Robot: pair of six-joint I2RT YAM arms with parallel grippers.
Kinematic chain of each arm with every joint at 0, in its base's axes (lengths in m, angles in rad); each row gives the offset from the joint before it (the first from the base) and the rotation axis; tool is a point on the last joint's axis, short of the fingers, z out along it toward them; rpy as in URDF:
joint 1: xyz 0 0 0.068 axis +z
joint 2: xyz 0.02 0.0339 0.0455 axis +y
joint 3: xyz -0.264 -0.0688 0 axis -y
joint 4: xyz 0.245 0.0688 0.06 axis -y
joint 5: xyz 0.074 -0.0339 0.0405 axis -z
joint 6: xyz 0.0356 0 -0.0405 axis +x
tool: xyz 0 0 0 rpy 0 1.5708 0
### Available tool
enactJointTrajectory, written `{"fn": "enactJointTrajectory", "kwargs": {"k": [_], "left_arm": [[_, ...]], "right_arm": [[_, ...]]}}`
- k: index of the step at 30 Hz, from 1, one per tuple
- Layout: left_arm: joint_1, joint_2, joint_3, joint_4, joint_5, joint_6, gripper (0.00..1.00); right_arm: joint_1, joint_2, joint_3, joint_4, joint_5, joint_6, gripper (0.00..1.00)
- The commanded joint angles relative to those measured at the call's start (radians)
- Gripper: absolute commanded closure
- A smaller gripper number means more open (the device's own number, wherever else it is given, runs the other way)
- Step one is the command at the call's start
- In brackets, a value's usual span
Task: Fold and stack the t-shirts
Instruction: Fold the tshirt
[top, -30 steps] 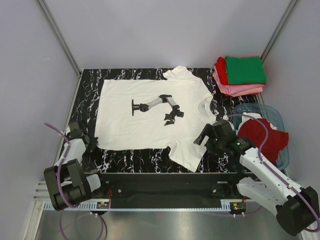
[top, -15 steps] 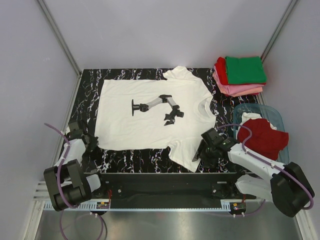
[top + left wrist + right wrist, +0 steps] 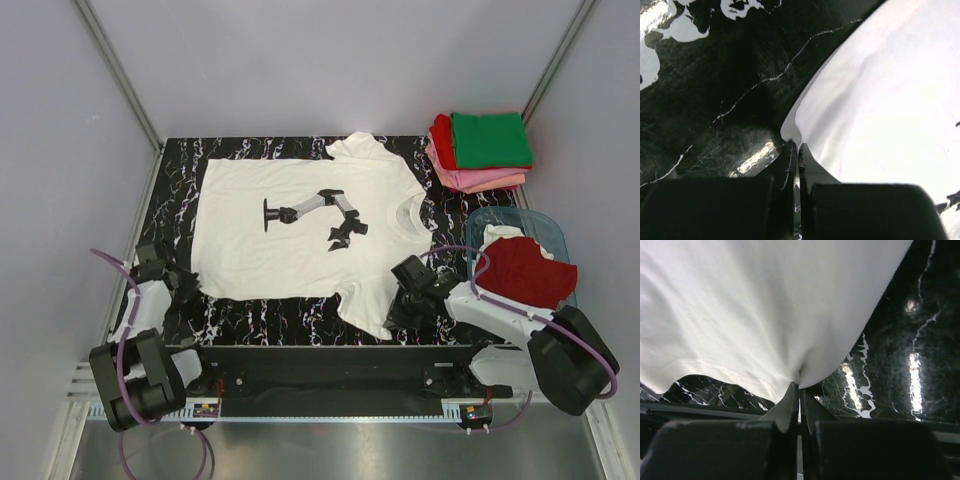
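Spread flat on counter [image 3: 262,322]: white t-shirt [image 3: 300,215], black robot-arm print up; left gripper [image 3: 795,148] low, clamped on its hem corner; right gripper [image 3: 800,388] low, clamped on near sleeve's edge

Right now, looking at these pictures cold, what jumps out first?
A soft white t-shirt with a black robot-arm print lies spread flat on the black marbled table, filling its middle. Both grippers are shut on its near edge: the left gripper on the hem corner, the right gripper on the near sleeve. At the far right corner sits a folded stack of t-shirts, green on top of red and pink.
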Motion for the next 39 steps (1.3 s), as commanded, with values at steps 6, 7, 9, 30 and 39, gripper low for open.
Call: {"fn": "enactJointTrajectory", "kwargs": {"k": [6,7,9,30,39], "left_arm": [[-0.032,-0.186,0.054,-0.148,0.125,0.010,1.00],[-0.032,-0.206,0.060,-0.178,0.146,0.008,1.00],[-0.032,-0.229,0.089,-0.239,0.156,0.016,1.00],[-0.029,0.178,0.501,-0.298,0.165,0.211,1.00],[-0.032,0.425,0.660,-0.277,0.159,0.220,1.00]], "right_arm": [[0.010,-0.356,0.030,-0.296,0.142,0.060,1.00],[0.010,-0.414,0.057,-0.325,0.167,0.066,1.00],[0.010,-0.455,0.093,-0.385,0.174,0.073,1.00],[-0.303,0.148,0.732,-0.299,0.143,-0.381,1.00],[-0.349,0.451,1.004,-0.316,0.137,-0.469,1.00]]}}
